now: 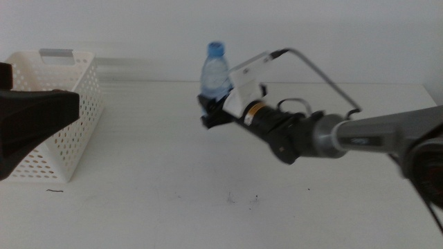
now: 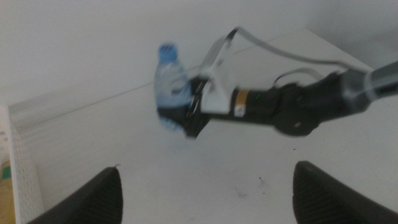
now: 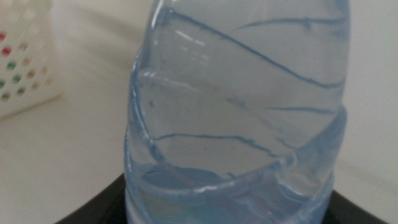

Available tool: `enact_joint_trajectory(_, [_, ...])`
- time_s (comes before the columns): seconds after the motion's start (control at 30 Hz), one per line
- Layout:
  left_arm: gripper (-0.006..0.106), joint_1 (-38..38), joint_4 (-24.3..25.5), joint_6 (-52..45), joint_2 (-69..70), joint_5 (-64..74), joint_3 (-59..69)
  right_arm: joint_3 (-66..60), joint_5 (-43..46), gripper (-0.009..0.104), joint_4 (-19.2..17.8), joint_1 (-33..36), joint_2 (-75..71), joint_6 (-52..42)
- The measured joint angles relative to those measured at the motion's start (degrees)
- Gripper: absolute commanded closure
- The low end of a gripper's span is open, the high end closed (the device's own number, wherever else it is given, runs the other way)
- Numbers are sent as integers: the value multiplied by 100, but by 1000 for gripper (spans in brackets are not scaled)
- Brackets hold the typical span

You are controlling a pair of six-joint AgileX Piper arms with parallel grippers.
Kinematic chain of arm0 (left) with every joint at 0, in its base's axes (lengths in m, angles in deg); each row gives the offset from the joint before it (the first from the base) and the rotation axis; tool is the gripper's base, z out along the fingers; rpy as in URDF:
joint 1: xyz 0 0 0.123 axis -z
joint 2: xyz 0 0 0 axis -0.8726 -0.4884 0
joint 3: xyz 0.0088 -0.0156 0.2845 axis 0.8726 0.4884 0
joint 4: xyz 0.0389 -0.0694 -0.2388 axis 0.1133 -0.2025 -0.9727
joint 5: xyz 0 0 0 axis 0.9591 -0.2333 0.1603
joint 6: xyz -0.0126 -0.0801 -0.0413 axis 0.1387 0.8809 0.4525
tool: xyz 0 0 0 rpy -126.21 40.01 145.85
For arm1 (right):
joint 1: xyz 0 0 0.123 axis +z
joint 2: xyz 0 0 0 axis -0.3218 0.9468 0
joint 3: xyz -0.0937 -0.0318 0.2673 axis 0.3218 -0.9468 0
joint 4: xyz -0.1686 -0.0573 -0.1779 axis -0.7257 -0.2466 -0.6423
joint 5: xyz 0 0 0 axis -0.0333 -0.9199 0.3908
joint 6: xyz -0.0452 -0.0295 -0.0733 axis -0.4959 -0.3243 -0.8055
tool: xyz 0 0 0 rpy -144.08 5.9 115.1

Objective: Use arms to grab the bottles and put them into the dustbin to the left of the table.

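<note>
My right gripper point(image 1: 213, 114) comes in from the right and is shut on the lower part of the clear water bottle point(image 1: 216, 69) with a blue cap. It holds the bottle upright above the table point(image 1: 208, 180), right of the dustbin. The bottle fills the right wrist view point(image 3: 236, 112), with dark fingers point(image 3: 87, 214) on either side. The left wrist view shows the bottle point(image 2: 171, 74) and the right gripper point(image 2: 189, 118). My left gripper point(image 1: 48, 114) is open and empty in front of the white perforated dustbin point(image 1: 62, 117). Red and green colours show through the dustbin's holes point(image 3: 25, 56).
The dustbin stands at the table's left side, with its grey handle strip point(image 1: 59, 52) at the back. A yellow-green patch point(image 2: 5, 186) shows inside it at the picture's edge. A few dark specks point(image 1: 242, 199) lie on the table near the front.
</note>
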Motion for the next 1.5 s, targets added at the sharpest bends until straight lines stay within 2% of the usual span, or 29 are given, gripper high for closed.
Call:
enact_joint_trajectory(0.17, [7, 0, 0, 0, 0, 0, 0, 310, -87, 97, -61, 184, 632, 224])
enact_joint_trajectory(0.27, [7, 0, 0, 0, 0, 0, 0, 393, 49, 89, -61, 225, 722, 254])
enact_joint_trajectory(0.33, [7, 0, 0, 0, 0, 0, 0, 421, 105, 77, -61, 230, 777, 267])
enact_joint_trajectory(0.37, [7, 0, 0, 0, 0, 0, 0, 432, 78, 66, -61, 230, 800, 279])
enact_joint_trajectory(0.53, [7, 0, 0, 0, 0, 0, 0, 145, -438, 4, -124, 239, 440, 472])
enact_joint_trajectory(0.7, [7, 0, 0, 0, 0, 0, 0, -1565, -664, 4, -287, 239, -883, 983])
enact_joint_trajectory(0.73, [7, 0, 0, 0, 0, 0, 0, -1904, -664, 4, -384, 250, -1274, 1165])
enact_joint_trajectory(0.83, [7, 0, 0, 0, 0, 0, 0, -2960, -822, 4, -982, 327, -2497, 1987])
enact_joint_trajectory(0.97, [7, 0, 0, 0, 0, 0, 0, -3406, -2344, 4, -2013, 662, -4145, 3552])
enact_joint_trajectory(1.0, [7, 0, 0, 0, 0, 0, 0, -3354, -2864, 4, -2199, 760, -4538, 3752])
enact_joint_trajectory(1.07, [7, 0, 0, 0, 0, 0, 0, -3160, -3752, 4, -2325, 941, -5235, 3790])
enact_joint_trajectory(1.13, [7, 0, 0, 0, 0, 0, 0, -2835, -4628, 4, -2181, 1079, -5727, 3504])
enact_joint_trajectory(1.3, [7, 0, 0, 0, 0, 0, 0, -1403, -6712, 4, -933, 1211, -6329, 1812])
enact_joint_trajectory(1.4, [7, 0, 0, 0, 0, 0, 0, -629, -7862, 4, -622, 1211, -6341, 1282])
enact_joint_trajectory(1.5, [7, 0, 0, 0, 0, 0, 0, -233, -8370, 4, -521, 1211, -6330, 1121])
